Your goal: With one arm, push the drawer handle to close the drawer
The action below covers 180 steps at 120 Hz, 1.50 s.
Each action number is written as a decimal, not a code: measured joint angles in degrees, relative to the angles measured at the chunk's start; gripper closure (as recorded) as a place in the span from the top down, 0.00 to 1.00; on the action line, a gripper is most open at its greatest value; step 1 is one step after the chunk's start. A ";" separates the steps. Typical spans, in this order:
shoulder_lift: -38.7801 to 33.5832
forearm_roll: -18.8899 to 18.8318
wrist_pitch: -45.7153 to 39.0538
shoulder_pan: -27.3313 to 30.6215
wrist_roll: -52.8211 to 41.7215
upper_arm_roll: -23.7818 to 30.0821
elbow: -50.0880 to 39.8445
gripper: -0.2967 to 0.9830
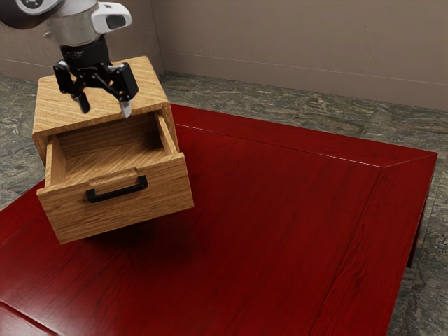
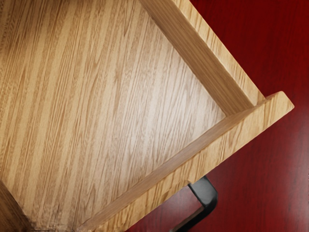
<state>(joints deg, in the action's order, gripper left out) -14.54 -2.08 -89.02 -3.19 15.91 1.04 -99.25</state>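
Brown wooden box (image 1: pixel 52 101) hides corner of red wooden table (image 1: pixel 294 224); wrist view cuts off black bent handle (image 2: pixel 205 194). One handle on one brown wooden drawer (image 1: pixel 150 206), out near that corner; one black claw (image 1: pixel 105 108), wide

No lettering, numbers or signs are showing legibly; a pale mark (image 1: pixel 31 3) is sitting on the robot arm (image 1: pixel 70 26), too partial to read.

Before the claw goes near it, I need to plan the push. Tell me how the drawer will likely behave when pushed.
The drawer looks stiff and wooden, so it should move as one rigid piece. Seemingly empty, it probably feels light. The handle sits near mid-front, so pushing there should limit skewing.
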 joint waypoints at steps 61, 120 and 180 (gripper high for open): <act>-11.84 0.28 -0.47 -0.91 17.18 0.26 -19.08 0.65; -10.15 4.08 -16.54 -3.00 29.00 0.25 -31.47 0.18; -11.40 3.55 -25.06 -2.85 37.17 1.18 -35.86 0.16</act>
<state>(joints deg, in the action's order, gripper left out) -25.94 1.48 -114.08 -6.04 53.08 2.22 -135.11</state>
